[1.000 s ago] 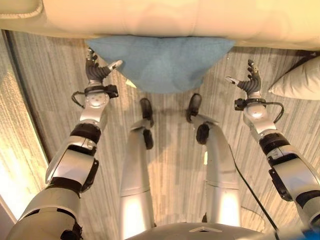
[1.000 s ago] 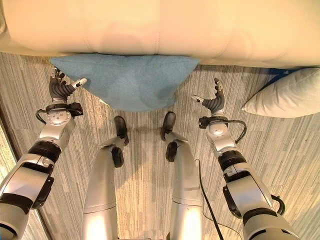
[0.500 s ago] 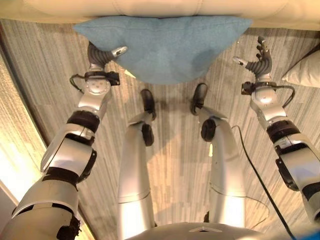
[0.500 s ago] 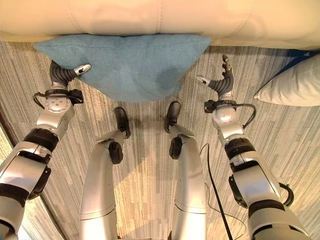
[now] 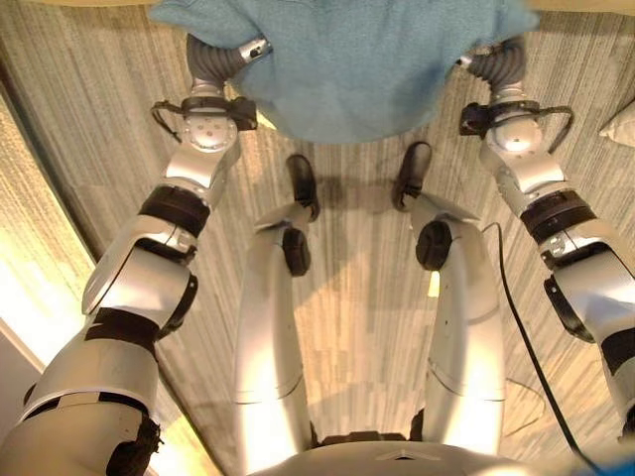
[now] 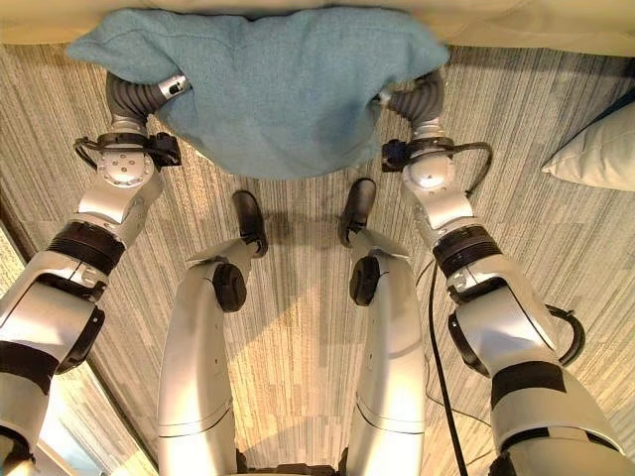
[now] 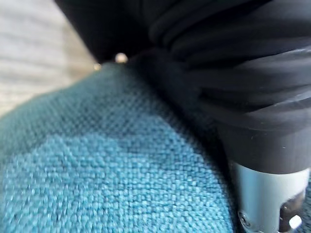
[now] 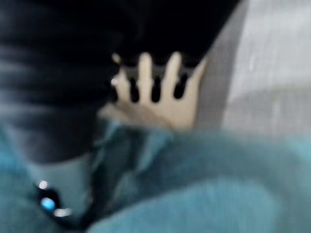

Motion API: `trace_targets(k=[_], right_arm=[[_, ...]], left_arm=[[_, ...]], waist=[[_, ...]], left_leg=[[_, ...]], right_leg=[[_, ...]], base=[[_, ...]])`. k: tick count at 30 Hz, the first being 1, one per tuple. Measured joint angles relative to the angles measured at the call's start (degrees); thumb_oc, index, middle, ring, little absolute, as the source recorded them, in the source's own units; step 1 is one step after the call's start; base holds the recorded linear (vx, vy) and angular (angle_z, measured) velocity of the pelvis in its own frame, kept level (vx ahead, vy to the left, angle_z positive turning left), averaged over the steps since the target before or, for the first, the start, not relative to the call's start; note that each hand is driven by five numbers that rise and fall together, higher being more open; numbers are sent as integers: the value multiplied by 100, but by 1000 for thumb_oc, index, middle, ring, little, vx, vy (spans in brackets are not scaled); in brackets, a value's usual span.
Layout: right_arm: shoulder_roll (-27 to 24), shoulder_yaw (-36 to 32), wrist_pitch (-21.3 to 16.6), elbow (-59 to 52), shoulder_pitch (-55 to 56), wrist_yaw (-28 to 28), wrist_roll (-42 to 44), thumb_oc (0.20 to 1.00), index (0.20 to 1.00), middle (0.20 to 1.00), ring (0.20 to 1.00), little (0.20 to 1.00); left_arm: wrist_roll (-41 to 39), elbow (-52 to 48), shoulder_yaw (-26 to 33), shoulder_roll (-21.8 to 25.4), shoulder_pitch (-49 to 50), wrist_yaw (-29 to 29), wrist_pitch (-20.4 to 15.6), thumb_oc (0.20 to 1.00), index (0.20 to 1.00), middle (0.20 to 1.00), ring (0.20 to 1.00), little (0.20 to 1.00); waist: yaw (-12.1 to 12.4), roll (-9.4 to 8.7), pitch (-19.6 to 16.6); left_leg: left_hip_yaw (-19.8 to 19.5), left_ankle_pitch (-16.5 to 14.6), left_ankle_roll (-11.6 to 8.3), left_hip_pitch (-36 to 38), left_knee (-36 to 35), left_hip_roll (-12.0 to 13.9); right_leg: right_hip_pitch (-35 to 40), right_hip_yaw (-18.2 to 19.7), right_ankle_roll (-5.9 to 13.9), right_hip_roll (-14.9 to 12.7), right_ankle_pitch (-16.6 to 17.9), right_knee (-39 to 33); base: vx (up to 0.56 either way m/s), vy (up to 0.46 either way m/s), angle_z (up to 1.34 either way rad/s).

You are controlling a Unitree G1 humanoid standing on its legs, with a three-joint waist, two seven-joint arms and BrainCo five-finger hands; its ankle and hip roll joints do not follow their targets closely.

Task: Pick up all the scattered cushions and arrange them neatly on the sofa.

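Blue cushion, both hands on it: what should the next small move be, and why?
Probably close both hands on the blue cushion, so it can be lifted onto the sofa. The left robot hand and right robot hand flank it, fingers hidden behind the fabric, its far edge meeting the sofa front.

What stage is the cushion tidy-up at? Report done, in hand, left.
Done: no cushion visibly arranged on the cream sofa yet. In hand: the teal woven fabric cushion sits between the left hand and the right hand, against the sofa's front edge. Left: placing it on the seat, then fetching the pale grey cushion lying on the striped carpet floor.
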Motion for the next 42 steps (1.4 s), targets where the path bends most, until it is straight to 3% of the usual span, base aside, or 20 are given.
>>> trace_targets(k=[4,5,6,7,8,12,15,18,19,21,22,29,33,36,42], right_arm=[[-2,60,2,-93,319,555,322,1000,1000,1000,1000,1000],[3,62,4,-96,367,560,361,871,871,871,871,871],[31,58,33,-185,432,575,484,871,871,871,871,871],[447,-207,38,-338,587,627,964,200,200,200,200,200],[823,-339,28,-359,658,627,1345,200,200,200,200,200],[751,-605,-2,-589,803,639,1394,200,200,200,200,200],[458,-949,-97,-878,791,655,1139,200,200,200,200,200],[496,-1190,-87,-942,1004,589,740,200,200,200,200,200],[606,-1269,-92,-977,1284,544,571,200,200,200,200,200],[719,-1318,-183,-1113,1962,534,372,200,200,200,200,200],[694,-1513,-223,-1371,2332,520,192,200,200,200,200,200],[659,-1852,-215,-2126,3283,298,-606,200,200,200,200,200],[717,-1865,-115,-2315,4035,252,-928,200,200,200,200,200],[855,-1887,-93,-2393,4408,193,-1143,200,200,200,200,200],[813,-2032,-5,-2800,4883,148,-1601,200,200,200,200,200]], left_arm=[[5,0,-2,-71,87,-10,8,1000,1000,1000,1000,1000],[5,0,0,-103,89,-10,8,1000,1000,1000,1000,1000],[-1,-1,40,-180,100,-8,7,561,561,561,561,561],[-237,-199,392,-353,296,5,3,200,200,200,200,200],[-438,-239,538,-410,367,32,2,200,200,200,200,200],[-516,-554,774,-375,737,29,-11,200,200,200,200,200],[-632,-1086,964,-459,946,2,8,200,200,200,200,200],[-615,-1469,1145,-702,1346,-118,36,200,200,200,200,200],[-612,-1568,1228,-868,1674,-193,31,200,200,200,200,200],[-597,-1777,1154,-1136,2391,-274,-88,200,200,200,200,200],[-598,-1926,1159,-1240,2642,-417,-122,200,200,200,200,200],[-613,-2365,1182,-1467,3347,-744,-176,200,200,200,200,200],[-619,-2432,1178,-1608,3876,-954,-182,200,200,200,200,200],[-621,-2480,1162,-1638,4257,-1038,-201,200,200,200,200,200],[-638,-2486,981,-1804,4731,-1135,-240,200,200,200,200,200]], waist=[[-70,-2,-2],[-73,-2,-2],[-66,-2,-2],[-87,-2,-2],[-96,-2,-2],[-98,-4,-2],[-171,-25,16],[-228,-66,342],[-267,-74,251],[-285,-84,-517],[-296,-94,-627],[-399,-129,-638],[-440,-200,-660],[-542,-275,-953],[-561,-398,-1260]], left_leg=[[-20,8,0,83,3,4],[-23,8,0,96,4,5],[-26,9,-1,100,19,13],[-47,-26,7,106,101,55],[-27,-30,7,131,124,82],[7,-15,42,251,96,154],[76,311,10,665,-635,112],[152,647,-64,1759,-1612,11],[164,755,-113,2187,-2023,-36],[171,779,-152,2328,-2344,-65],[178,819,-186,2763,-2600,-65],[154,1161,-298,4238,-3704,-153],[85,1448,-428,5672,-4654,-138],[76,1456,-459,6312,-4962,-53],[204,1353,-518,7493,-5111,76]], right_leg=[[114,-17,3,9,8,-42],[124,-17,5,13,9,-40],[130,-19,9,39,14,-34],[160,-25,9,92,14,-31],[166,-1,0,103,37,-25],[263,21,44,184,82,-72],[628,-4,10,203,335,-695],[1651,-46,27,205,553,-1490],[2051,-69,72,217,601,-1850],[2152,-46,159,262,599,-2108],[2574,-82,143,282,632,-2268],[3862,-243,86,288,681,-2890],[5141,-390,153,390,610,-3367],[5732,-401,243,514,483,-3571],[6916,-345,185,718,328,-3859]], base=[[-10,-56,-1],[-25,-71,-3],[-20,-30,-10],[1,-15,-14],[9,-12,-14],[-19,-40,-5],[-146,-24,6],[-82,0,10],[-35,2,4],[-23,-23,-4],[-3,-58,0],[-20,-70,7],[110,-90,7],[163,-50,-6],[201,-7,-14]])
